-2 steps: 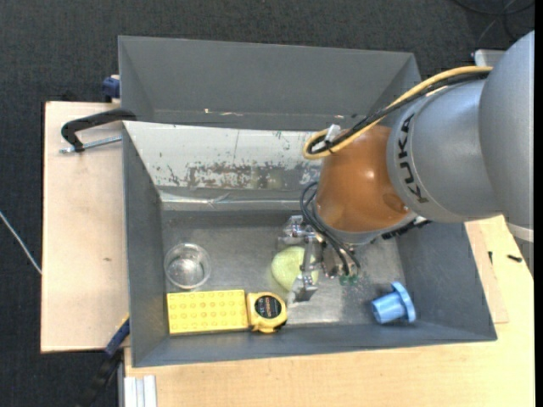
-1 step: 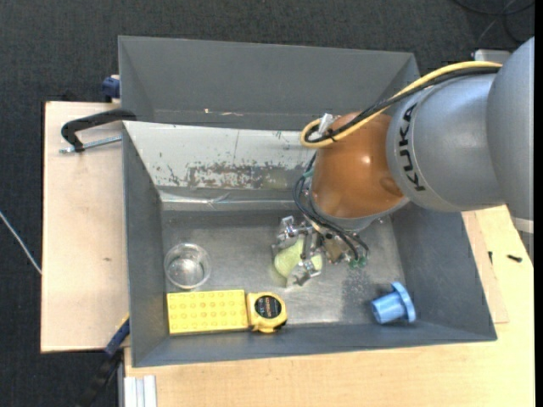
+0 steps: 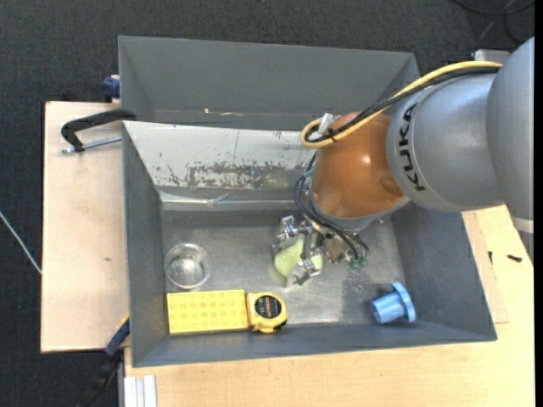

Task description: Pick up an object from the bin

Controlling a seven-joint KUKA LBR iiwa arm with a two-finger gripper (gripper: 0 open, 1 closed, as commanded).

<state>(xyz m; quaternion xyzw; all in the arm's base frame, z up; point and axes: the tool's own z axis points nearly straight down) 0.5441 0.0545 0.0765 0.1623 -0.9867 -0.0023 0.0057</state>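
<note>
My gripper reaches down into the middle of the bin, below the orange cover on the wrist. A small pale yellow-green thing lies right at its metal fingers, and I cannot make out whether they close on it. A yellow tape measure lies at the bin's front, just below and to the left of the gripper. To the lower right stands a blue plastic cap-like piece.
A yellow studded building plate lies along the front wall beside the tape measure. A clear round glass cup sits at the left of the floor. The arm covers the right back part of the bin.
</note>
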